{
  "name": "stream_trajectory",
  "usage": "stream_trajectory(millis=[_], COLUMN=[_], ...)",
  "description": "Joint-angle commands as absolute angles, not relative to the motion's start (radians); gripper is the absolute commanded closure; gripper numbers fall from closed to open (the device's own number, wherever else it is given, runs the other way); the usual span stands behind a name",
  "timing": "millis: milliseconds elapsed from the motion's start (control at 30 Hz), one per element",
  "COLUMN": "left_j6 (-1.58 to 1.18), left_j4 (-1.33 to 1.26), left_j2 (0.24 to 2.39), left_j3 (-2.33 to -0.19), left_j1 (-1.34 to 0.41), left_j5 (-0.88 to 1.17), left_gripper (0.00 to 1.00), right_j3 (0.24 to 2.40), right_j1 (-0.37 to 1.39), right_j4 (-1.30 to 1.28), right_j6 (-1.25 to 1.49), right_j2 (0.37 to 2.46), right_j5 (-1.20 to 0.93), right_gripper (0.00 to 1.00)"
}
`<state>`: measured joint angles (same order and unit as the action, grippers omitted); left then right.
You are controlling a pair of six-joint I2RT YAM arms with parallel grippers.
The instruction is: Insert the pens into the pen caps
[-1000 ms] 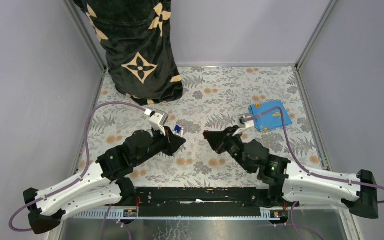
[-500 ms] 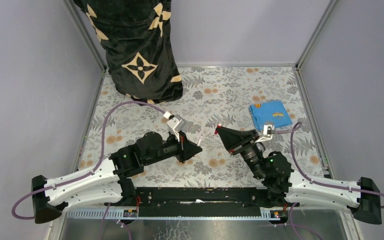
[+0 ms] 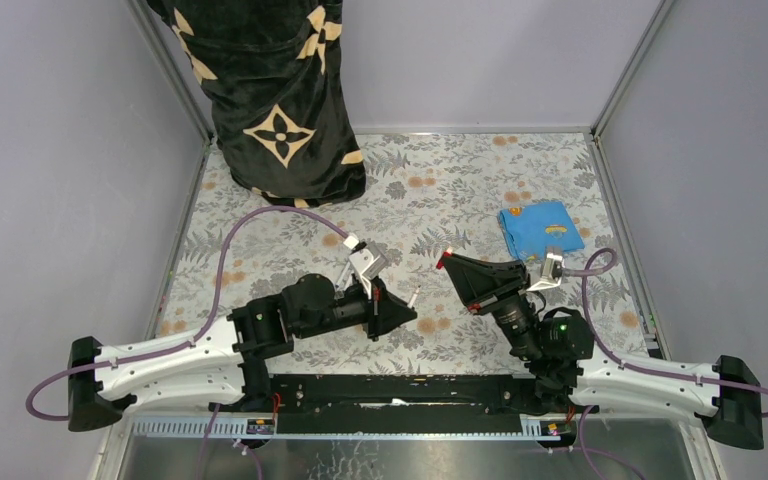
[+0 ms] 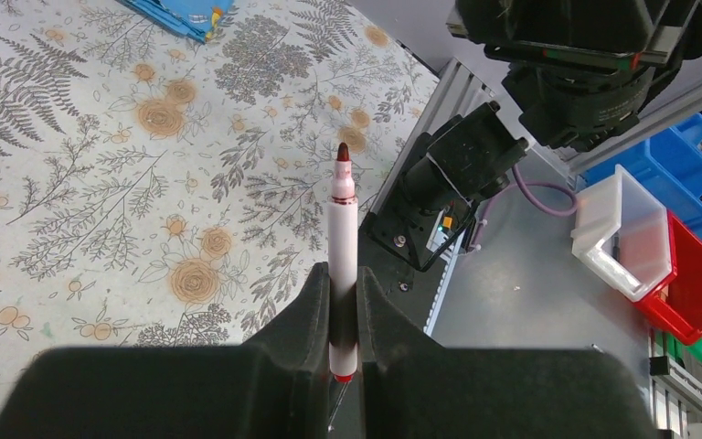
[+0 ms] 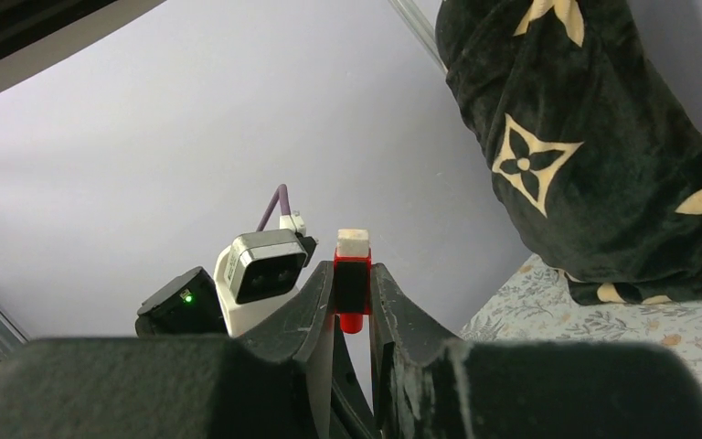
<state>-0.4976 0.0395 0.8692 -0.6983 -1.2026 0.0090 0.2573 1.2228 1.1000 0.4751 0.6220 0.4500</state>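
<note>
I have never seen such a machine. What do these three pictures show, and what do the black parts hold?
These are the left arm and right arm of a robot, bolted at the near edge of a flowered table. One picture looks down from above and behind them. The other two come from cameras on the wrists. The left gripper is shut on a white pen with a bare red tip. The right gripper is shut on a red cap. A folded blue cloth lies on the table. Black fabric with beige flowers shows at its far left corner.
</note>
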Motion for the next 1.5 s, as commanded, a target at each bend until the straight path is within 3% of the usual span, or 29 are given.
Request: stream_trajectory(millis=[0,1467], left_j6=[-0.464,-0.445], left_j4=[-0.045,-0.071], left_j2=[0.857,0.85], left_j3=[-0.713,-0.712], left_j1=[-1.221,-1.224], left_j5=[0.016,-0.005], left_gripper=[1.0,1.0], right_j3=[0.259,0.287], right_j1=[1.22,1.22], right_j4=[1.202,1.133], right_j6=[0.469,0.569], right_j2=[0.643,0.717], right_j5=[0.416,0.4], right_gripper=[1.0,1.0])
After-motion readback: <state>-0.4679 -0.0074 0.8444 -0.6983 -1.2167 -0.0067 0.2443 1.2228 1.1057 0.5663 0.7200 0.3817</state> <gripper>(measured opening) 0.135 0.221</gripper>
